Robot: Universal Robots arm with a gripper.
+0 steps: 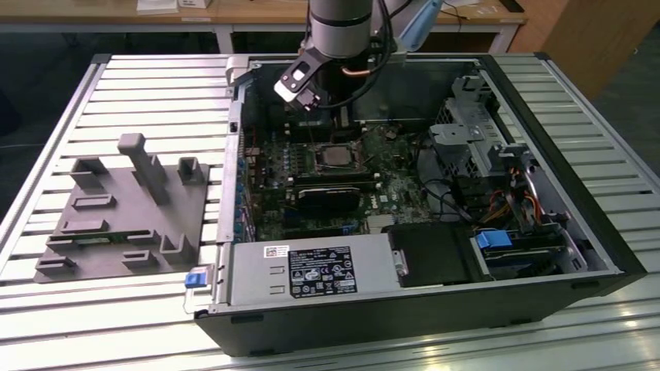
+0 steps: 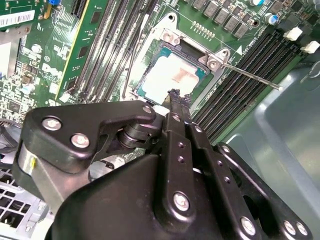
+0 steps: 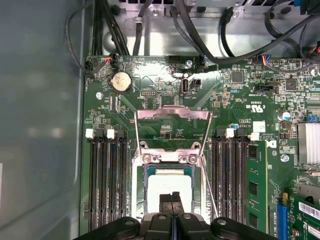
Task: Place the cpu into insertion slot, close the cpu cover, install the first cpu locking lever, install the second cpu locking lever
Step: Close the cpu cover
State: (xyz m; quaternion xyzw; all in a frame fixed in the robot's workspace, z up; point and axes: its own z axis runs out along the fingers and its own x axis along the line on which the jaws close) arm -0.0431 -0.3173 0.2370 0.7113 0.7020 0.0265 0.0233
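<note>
the gripper point(image 3: 171, 197) has its fingers pressed together on nothing, tips just over the cpu point(image 3: 167, 184). the cpu lies in the socket point(image 3: 146, 190) inside the open case point(image 1: 413, 317). the cover point(image 3: 172, 114) stands open. a low pass could knock the cpu askew.

Silver-grey cylindrical arm point(image 1: 345, 23), pale blue joint cap point(image 1: 418, 27), white-and-black block point(image 1: 297, 81) at the wrist, matte black gripper point(image 2: 174, 93) built of rounded linkage plates, slim paired black fingers point(image 2: 176, 112), bright silver screw heads point(image 2: 181, 201) set along plates and fingers
</note>
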